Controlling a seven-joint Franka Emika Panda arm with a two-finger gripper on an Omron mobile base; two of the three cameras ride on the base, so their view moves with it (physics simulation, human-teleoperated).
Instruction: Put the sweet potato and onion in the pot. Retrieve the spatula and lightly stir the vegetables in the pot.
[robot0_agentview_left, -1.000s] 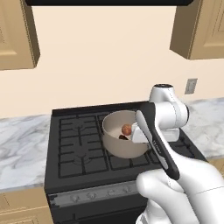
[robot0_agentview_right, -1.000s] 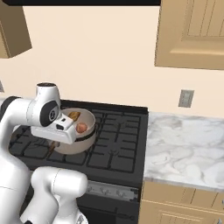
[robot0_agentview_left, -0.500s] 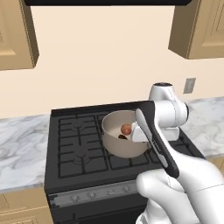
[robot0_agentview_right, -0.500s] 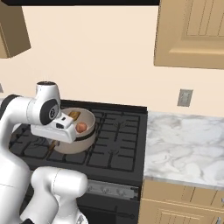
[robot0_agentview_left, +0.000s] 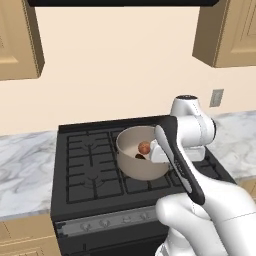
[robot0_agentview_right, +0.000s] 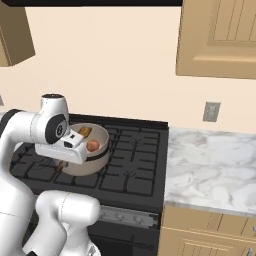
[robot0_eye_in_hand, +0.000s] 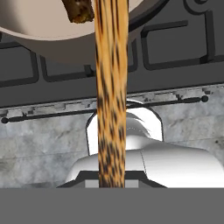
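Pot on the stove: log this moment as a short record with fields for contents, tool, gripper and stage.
pot: round, beige, on the black stove
onion: reddish ball inside the pot
sweet potato: dark brown lump inside the pot
spatula: wooden handle running from the hand into the pot
gripper: shut on the spatula
stage: both vegetables in, spatula in hand at the pot
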